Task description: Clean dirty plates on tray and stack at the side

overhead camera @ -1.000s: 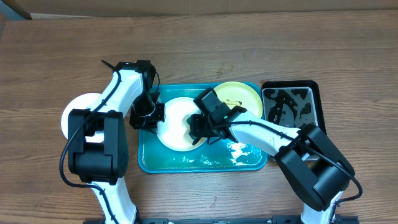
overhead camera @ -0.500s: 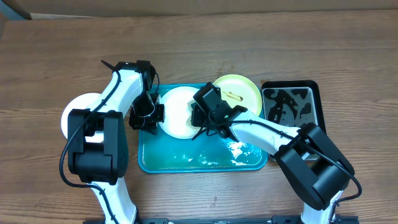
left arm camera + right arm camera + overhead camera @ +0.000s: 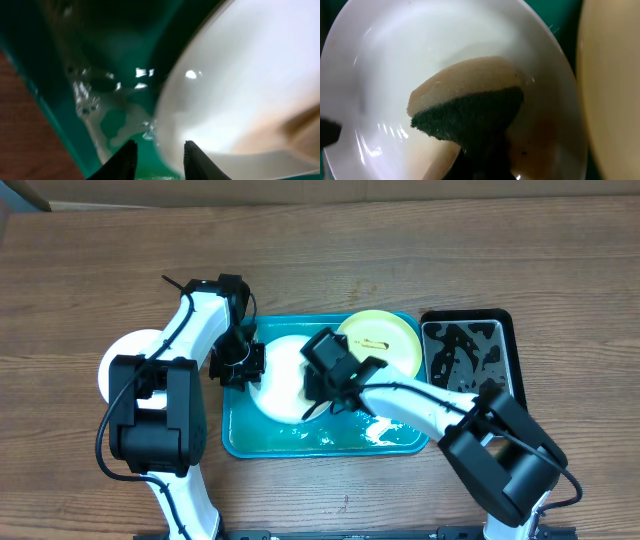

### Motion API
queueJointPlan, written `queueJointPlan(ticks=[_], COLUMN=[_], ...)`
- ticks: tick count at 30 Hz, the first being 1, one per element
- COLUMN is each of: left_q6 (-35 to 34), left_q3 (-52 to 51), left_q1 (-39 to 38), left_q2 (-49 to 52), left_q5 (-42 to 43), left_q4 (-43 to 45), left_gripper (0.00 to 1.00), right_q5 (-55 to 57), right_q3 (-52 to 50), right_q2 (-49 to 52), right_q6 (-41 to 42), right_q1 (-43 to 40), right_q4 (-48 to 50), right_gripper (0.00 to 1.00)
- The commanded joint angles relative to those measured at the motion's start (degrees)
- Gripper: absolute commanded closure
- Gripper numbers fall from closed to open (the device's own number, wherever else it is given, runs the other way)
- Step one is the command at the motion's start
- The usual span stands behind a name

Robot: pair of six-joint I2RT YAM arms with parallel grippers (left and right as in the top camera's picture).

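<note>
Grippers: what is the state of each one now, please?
Left gripper: open, astride the white plate rim.
Right gripper: shut on the sponge, which is on that plate.

Two white plates (image 3: 280, 375) (image 3: 112, 365), one yellow-green plate (image 3: 385, 338), one teal tray (image 3: 300, 441), one black tub (image 3: 466, 315), one sponge (image 3: 465, 95).

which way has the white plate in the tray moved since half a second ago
Yes: the white plate slid away from the far rim of the tray, back toward its middle.
</note>
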Motion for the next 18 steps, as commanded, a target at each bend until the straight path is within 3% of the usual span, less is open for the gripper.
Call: queueJointPlan(ticks=[1,6,10,15,18], left_q6=[-0.2,-0.2,-0.2,-0.2,-0.2], left_q3=[-0.2,-0.2,-0.6,-3.9,-6.3], left_q1=[-0.4,-0.4,-0.4,-0.4,-0.4], left_q2=[0.5,0.6,0.6,0.6,0.6], left_q5=[1.6,0.7,-1.0,-1.7,-1.7], left_q4=[1.0,3.3,5.7,9.1,10.4], left_gripper=[0.65,0.64,0.70,0.72,0.86], right_q5=[-1.1,-1.1,-1.1,-1.1,-1.1], right_q3=[-1.1,-1.1,-1.1,-1.1,-1.1], right_q2=[1.4,1.4,1.4,1.4,1.4], right_q6=[0.0,0.1,0.1,0.1,0.1], right_q1=[3.0,3.5,3.3,3.3,3.3], right_q4=[-1.9,-3.1,-4.2,-4.2,-4.2], right_gripper=[0.96,0.96,0.96,0.96,0.96])
